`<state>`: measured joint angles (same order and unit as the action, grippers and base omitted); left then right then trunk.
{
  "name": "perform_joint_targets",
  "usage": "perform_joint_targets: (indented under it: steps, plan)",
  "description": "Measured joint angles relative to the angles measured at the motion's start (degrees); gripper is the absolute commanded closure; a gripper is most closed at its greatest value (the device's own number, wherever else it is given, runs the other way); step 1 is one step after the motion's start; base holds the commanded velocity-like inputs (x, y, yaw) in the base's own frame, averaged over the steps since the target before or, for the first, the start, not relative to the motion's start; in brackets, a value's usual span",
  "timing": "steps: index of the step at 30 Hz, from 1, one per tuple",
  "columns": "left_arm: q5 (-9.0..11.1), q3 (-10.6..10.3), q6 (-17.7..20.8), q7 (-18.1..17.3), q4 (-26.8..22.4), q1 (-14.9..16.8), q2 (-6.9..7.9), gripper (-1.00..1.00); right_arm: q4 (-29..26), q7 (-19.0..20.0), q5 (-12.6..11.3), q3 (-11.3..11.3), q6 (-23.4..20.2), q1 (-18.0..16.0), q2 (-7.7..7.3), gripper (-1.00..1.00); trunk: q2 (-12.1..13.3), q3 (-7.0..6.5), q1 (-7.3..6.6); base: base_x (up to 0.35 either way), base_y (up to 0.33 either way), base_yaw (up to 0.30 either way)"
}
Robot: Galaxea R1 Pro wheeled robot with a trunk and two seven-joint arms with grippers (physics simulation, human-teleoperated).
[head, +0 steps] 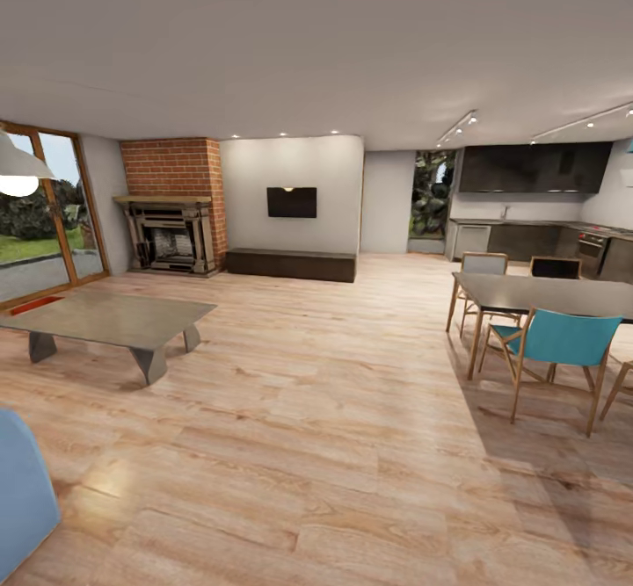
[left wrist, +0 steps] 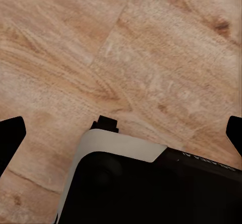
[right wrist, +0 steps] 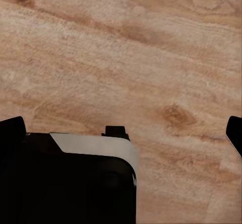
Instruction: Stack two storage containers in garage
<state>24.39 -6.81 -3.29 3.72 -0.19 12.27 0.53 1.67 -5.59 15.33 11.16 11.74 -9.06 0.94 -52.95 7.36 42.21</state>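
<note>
- An open-plan home: living room [head: 290,375] with light wood plank flooring.
- Brick fireplace [head: 171,233], wall-mounted TV [head: 292,202], low coffee table [head: 114,318].
- Dining table [head: 554,294] with chairs; dark kitchen cabinets [head: 534,168] behind.

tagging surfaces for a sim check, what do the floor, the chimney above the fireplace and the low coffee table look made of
Floor: light wood planks, visible grain and knots, faint satin sheen.
Chimney: red brick with pale mortar lines, matte.
Coffee table: plain grey matte slab on angled grey legs, looks like concrete or stone, though painted wood is possible.
</note>
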Motion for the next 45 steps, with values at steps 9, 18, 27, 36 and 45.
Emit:
perform_joint_targets:
  steps: [9,18,27,36,45]
  plan:
    - [-0.01,0.0,-0.01,0.0,0.0,0.0,0.0,-1.0,0.0,-0.08,0.04,-0.03,0.08,0.0,-0.05,-1.0,0.0,0.0,0.0,0.323,0.0,0.005]
    - [-0.02,0.0,-0.01,0.0,0.0,0.0,0.0,-1.0,0.0,-0.09,0.17,-0.03,0.09,0.0,-0.05,-1.0,0.0,0.0,0.0,0.323,0.0,0.0]
    - [-0.02,0.0,-0.01,0.0,0.0,0.0,-0.07,-1.0,0.0,-0.13,0.23,-0.08,0.01,0.02,0.02,-1.0,0.0,0.0,0.0,0.323,0.0,0.0]
    - [-0.01,0.0,0.11,0.0,0.0,0.0,-0.05,-1.0,0.0,-0.09,-0.02,-0.03,0.0,0.01,-0.06,-1.0,0.0,0.0,0.0,0.323,0.0,0.0]
    - [0.02,0.0,-0.09,0.0,0.0,0.0,-0.12,-1.0,0.0,-0.12,-0.03,-0.03,0.0,0.0,-0.06,-1.0,0.0,0.0,0.0,0.323,0.0,0.0]
